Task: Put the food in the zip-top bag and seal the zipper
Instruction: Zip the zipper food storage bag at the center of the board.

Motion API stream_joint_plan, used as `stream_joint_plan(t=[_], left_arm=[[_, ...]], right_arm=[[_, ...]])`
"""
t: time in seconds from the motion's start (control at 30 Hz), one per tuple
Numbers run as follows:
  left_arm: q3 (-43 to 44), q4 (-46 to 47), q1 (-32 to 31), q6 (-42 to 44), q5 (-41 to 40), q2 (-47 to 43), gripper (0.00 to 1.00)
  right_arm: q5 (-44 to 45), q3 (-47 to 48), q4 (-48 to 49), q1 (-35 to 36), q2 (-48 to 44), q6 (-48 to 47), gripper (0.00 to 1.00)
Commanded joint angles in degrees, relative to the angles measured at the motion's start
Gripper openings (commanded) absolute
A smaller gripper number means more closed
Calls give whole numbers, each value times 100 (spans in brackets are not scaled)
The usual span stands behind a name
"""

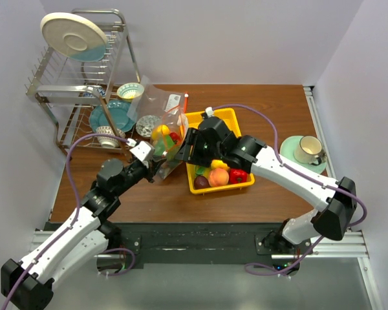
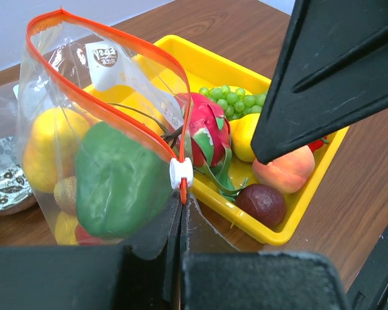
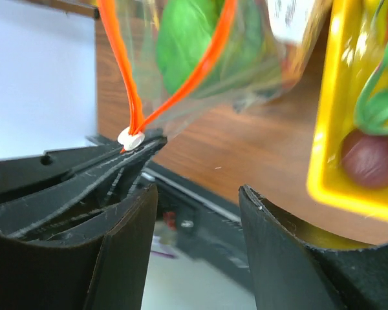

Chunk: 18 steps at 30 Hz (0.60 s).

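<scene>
Orange-red plastic of the zipper [image 2: 183, 145] stands open in a wide loop, so the sealing is not yet done. The zip-top bag [image 1: 165, 139] is held upright just left of the yellow tray [image 1: 242, 185], near the middle of the table. Through its clear wall we see a green pepper [image 2: 116, 181], a yellow fruit [image 2: 48, 145] and a little red below, so we judge that part of the food is already inside. The dragon fruit [image 2: 204, 129], the grapes [image 2: 236, 100], a peach [image 2: 284, 171] and a dark purple fruit [image 2: 262, 203] lie in the tray, and we think these can stay there while the zipper is closed. The left gripper [image 2: 181, 219] is closed tight on the corner of the bag, just under the white slider [image 2: 181, 173], and keeps the mouth up. The right gripper [image 3: 197, 245] hangs close to this corner with its jaws about half apart and nothing between them. In our judgement the filling is done: next comes the closing of the zipper.
</scene>
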Motion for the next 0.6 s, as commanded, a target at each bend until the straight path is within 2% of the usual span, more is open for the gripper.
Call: stream_joint_plan(t=[0.0,0.33,0.57], left_arm=[[81,311,-16,199,-70,8,0],[134,276,-16,296,-289,148,0],[169,267,-15,296,-430,201,0]], right_arm=[[564,-170,587,101,-192,1516,57],[775,514,439,356,344,1947,56],[775,919,237,382,774,2053,47]])
